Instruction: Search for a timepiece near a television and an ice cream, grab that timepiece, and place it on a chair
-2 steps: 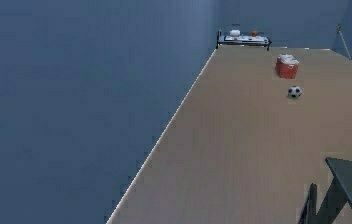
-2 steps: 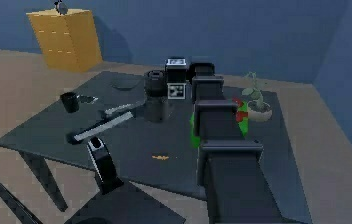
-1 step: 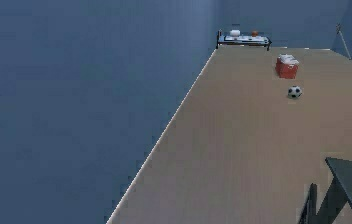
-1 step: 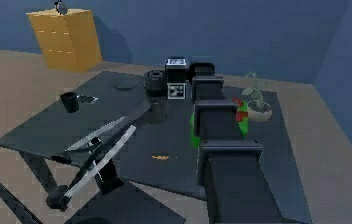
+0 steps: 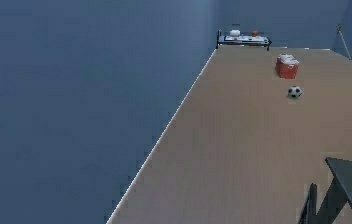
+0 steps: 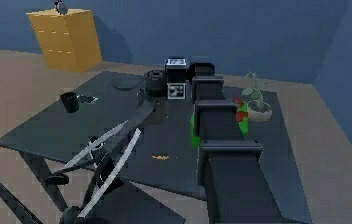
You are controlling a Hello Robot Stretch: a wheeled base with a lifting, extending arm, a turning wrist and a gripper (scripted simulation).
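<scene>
In the arm side view the arm [image 6: 227,160] rises as a dark square bar over a dark table [image 6: 44,130]. Its two white marked squares [image 6: 176,80] stand near the table's far edge. Left of them is the dark wrist, and from it the gripper reaches toward the lower left. I cannot tell whether it holds anything. A green and red thing [image 6: 195,126] pokes out from behind the arm on both sides. A dark mug [image 6: 69,100] stands on the table's left part, and a small orange thing [image 6: 162,157] lies nearer the front.
A potted plant [image 6: 255,104] stands at the table's right. The white frame [image 6: 106,155] at its front is my gripper. A yellow dresser [image 6: 68,38] is against the blue wall. The forward view has a ball [image 5: 295,91], a red-white thing [image 5: 287,66], a low shelf [image 5: 244,39] and a table corner [image 5: 346,185].
</scene>
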